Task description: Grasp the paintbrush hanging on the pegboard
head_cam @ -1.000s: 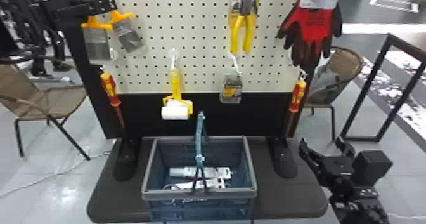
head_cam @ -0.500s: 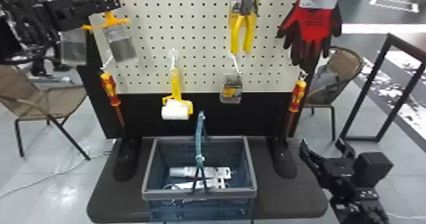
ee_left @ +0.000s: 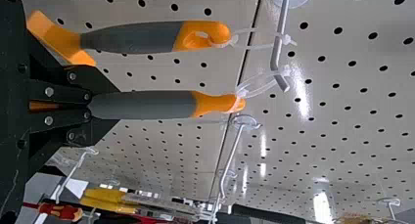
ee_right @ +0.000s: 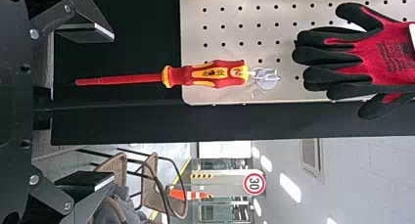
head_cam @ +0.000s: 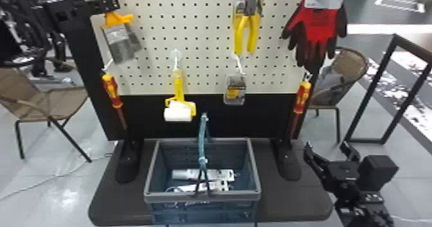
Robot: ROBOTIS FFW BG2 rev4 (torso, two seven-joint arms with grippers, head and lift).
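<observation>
Room: glossy grey floor; a brown mesh chair (head_cam: 41, 101) stands at nine o'clock of a black table (head_cam: 289, 200).
Pegboard: white perforated pegboard (head_cam: 199, 33) (ee_left: 342, 111) (ee_right: 235, 28), upright over a black lower panel at the table's twelve o'clock edge.
Paintbrush: grey-and-orange-handled paintbrush (head_cam: 117, 41) (ee_left: 161, 104) at ten o'clock on the pegboard, bristles down in a labelled sleeve. A pale tie joins its orange tip to a metal hook (ee_left: 280, 43).
Left gripper: left gripper (head_cam: 109, 5) (ee_left: 88, 106) held high, with the arm coming in level from nine o'clock. Its two flat fingers are closed together at the grey grip of the paintbrush.
Neighbour: second paintbrush (ee_left: 127, 35) in the same colours, just beside the first one and tied to the same hook.
Below: red-and-yellow screwdriver (head_cam: 112, 91) at six o'clock of the paintbrush; yellow-framed white paint roller (head_cam: 178, 107) at four o'clock.
Farther: yellow-handled pliers (head_cam: 246, 30) at three o'clock, with a small clear packet (head_cam: 234, 89) under them. Red-and-black gloves (head_cam: 316, 30) (ee_right: 362, 53) hang at the pegboard's two o'clock, and a second red-and-yellow screwdriver (head_cam: 300, 97) (ee_right: 205, 75) hangs beneath them.
Crate: grey plastic crate (head_cam: 238, 196) at the table's centre, holding pale tools, its teal handle upright.
Right gripper: right gripper (head_cam: 326, 149) (ee_right: 98, 106) low at the table's four o'clock corner, fingers spread wide with nothing between them, facing the second red-and-yellow screwdriver.
Writing: the glove card, brush sleeve and packet carry print too blurred to read.
</observation>
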